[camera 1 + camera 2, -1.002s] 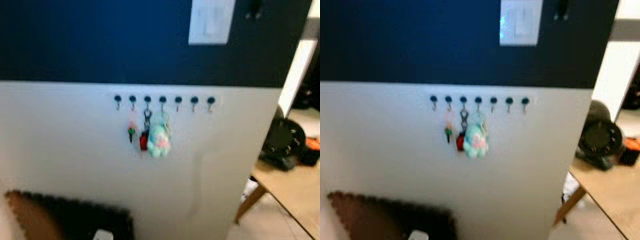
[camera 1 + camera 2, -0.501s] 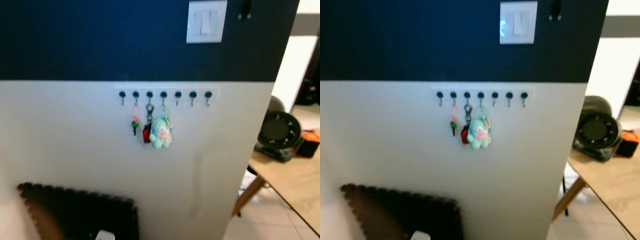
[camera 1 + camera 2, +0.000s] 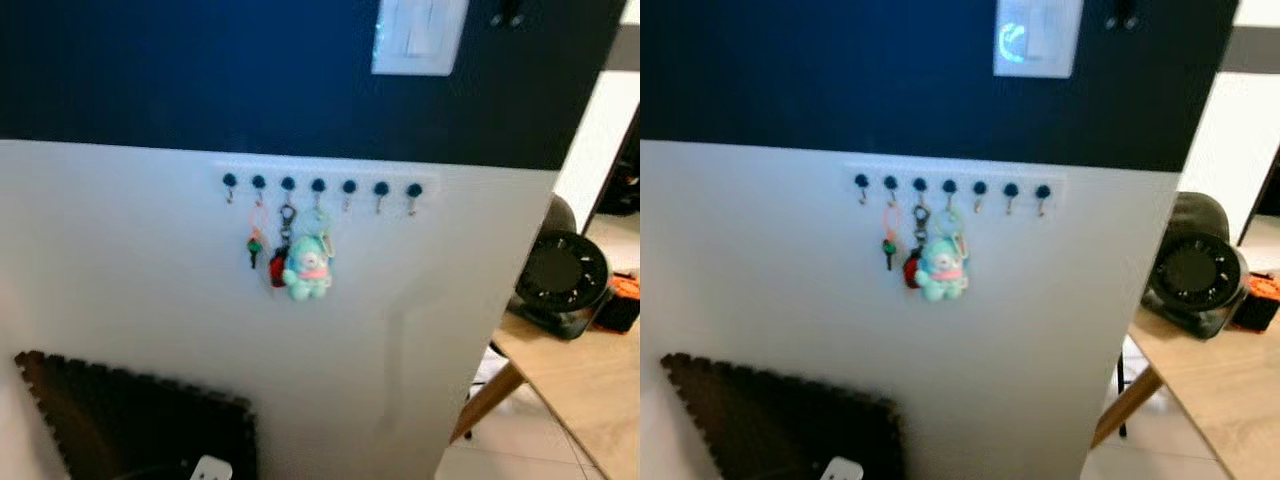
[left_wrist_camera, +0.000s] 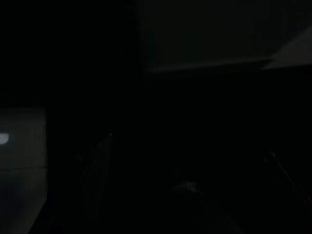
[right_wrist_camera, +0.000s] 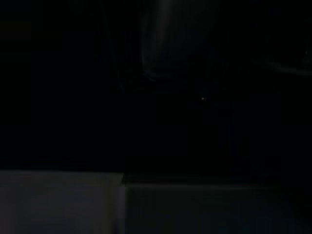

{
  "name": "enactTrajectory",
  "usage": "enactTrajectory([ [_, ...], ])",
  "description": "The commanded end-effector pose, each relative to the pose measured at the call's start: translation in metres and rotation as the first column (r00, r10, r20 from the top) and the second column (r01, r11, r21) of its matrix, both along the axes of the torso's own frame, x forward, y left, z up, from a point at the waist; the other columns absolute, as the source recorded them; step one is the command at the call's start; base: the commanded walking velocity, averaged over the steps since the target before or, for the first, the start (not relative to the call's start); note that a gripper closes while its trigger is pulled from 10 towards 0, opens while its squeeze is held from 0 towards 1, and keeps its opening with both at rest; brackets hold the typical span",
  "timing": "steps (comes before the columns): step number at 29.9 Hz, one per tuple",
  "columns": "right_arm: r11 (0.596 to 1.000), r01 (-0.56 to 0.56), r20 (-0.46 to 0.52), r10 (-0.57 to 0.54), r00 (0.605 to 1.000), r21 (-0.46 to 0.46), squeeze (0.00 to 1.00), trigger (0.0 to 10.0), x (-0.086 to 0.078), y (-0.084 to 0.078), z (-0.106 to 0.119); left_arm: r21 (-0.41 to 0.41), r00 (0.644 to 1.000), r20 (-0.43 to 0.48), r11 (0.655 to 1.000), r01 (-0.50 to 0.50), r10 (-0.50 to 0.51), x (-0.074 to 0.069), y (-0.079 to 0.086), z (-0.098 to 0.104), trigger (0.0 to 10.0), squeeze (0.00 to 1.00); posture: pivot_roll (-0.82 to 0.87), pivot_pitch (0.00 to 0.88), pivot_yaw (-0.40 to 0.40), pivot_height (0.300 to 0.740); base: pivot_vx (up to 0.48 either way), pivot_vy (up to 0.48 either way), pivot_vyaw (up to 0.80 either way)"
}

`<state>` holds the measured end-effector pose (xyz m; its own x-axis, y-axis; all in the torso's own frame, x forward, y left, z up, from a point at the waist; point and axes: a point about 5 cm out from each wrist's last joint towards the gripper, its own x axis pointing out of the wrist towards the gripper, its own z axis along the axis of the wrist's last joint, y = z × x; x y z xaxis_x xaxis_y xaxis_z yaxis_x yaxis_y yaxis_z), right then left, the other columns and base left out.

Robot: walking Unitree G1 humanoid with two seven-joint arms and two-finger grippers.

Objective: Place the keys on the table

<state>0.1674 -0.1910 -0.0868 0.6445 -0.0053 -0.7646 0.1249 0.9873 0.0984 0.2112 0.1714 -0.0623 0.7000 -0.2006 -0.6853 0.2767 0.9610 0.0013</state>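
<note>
Keys hang from a white rail of several black hooks (image 3: pixel 320 185) on a white wall panel straight ahead. One hook carries a teal plush toy (image 3: pixel 305 268), the next a red fob (image 3: pixel 277 268). A small green and orange key tag (image 3: pixel 254 243) hangs one hook to the left. The wooden table (image 3: pixel 580 385) stands at the right, past the panel's edge. Both arms are moving, and both wrist views are nearly black.
A round black fan (image 3: pixel 567 282) and an orange thing (image 3: pixel 625 290) sit on the table's far part. A dark foam mat (image 3: pixel 130 425) leans low on the left, with a small white object (image 3: pixel 208 467) below it. A light switch (image 3: pixel 418 35) is on the dark blue wall above.
The whole picture has shifted slightly and the wall looks a little nearer, so the camera moved. The keys hang on the same hooks as before.
</note>
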Motion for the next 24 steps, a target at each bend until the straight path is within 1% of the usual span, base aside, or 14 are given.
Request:
enactTrajectory([
  [1,1.000,-0.004,-0.011,0.004,1.000,0.009,0.00,10.0,-0.002,0.002,-0.001,0.010,1.000,0.000,1.000,-0.025,0.025,0.002,0.004,0.001,10.0,0.00,0.08,0.000,0.021,0.740,0.000,0.000,0.00],
  [8,1.000,-0.003,0.009,0.002,1.000,0.021,0.00,10.0,0.006,0.006,0.002,0.020,1.000,0.011,0.999,-0.027,0.027,0.002,0.005,0.001,10.0,0.00,0.07,0.000,0.022,0.740,0.000,0.000,0.00],
  [16,1.000,-0.010,0.020,0.010,1.000,0.022,0.00,10.0,0.010,0.008,0.003,0.030,1.000,0.016,0.999,-0.021,0.021,0.003,0.007,0.002,10.0,0.00,0.07,0.000,0.020,0.740,0.000,0.000,0.00],
  [19,1.000,-0.010,0.019,0.010,1.000,0.018,0.00,10.0,0.010,0.007,0.003,0.034,0.999,0.022,0.999,-0.025,0.024,0.003,0.007,0.002,10.0,0.00,0.07,0.000,0.020,0.740,0.000,0.000,0.00],
  [22,1.000,-0.009,0.007,0.009,1.000,0.012,0.00,10.0,0.006,0.005,0.002,0.038,0.999,0.026,0.999,-0.030,0.029,0.003,0.008,0.003,10.0,0.00,0.07,0.000,0.021,0.740,0.000,0.000,0.00],
  [23,1.000,-0.009,0.004,0.009,1.000,0.011,0.00,10.0,0.004,0.005,0.001,0.044,1.000,0.001,0.999,-0.031,0.031,0.002,0.009,0.001,10.0,0.00,0.07,0.000,0.021,0.740,0.000,0.000,0.00],
  [24,1.000,-0.009,0.000,0.009,1.000,0.010,0.00,10.0,0.003,0.004,0.000,0.037,0.999,-0.012,0.999,-0.039,0.040,0.000,0.009,0.000,10.0,0.00,0.07,0.000,0.021,0.740,0.000,0.480,0.00],
])
